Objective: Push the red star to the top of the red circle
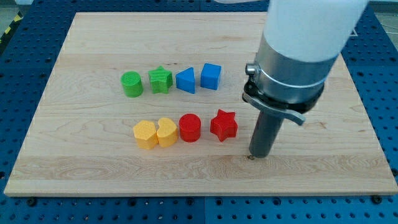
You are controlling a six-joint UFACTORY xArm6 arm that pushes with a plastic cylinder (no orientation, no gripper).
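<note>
The red star point(224, 125) lies on the wooden board just to the right of the red circle point(190, 127), with a small gap between them. My tip point(252, 156) rests on the board to the lower right of the red star, a short way from it and not touching it. The rod rises from the tip into the arm's grey and white body at the view's upper right.
A yellow hexagon and a yellow heart sit left of the red circle. An upper row holds a green circle point(132, 84), a green star point(160, 80), a blue triangle point(186, 81) and a blue cube point(211, 76). The board point(87, 168) lies on a blue perforated table.
</note>
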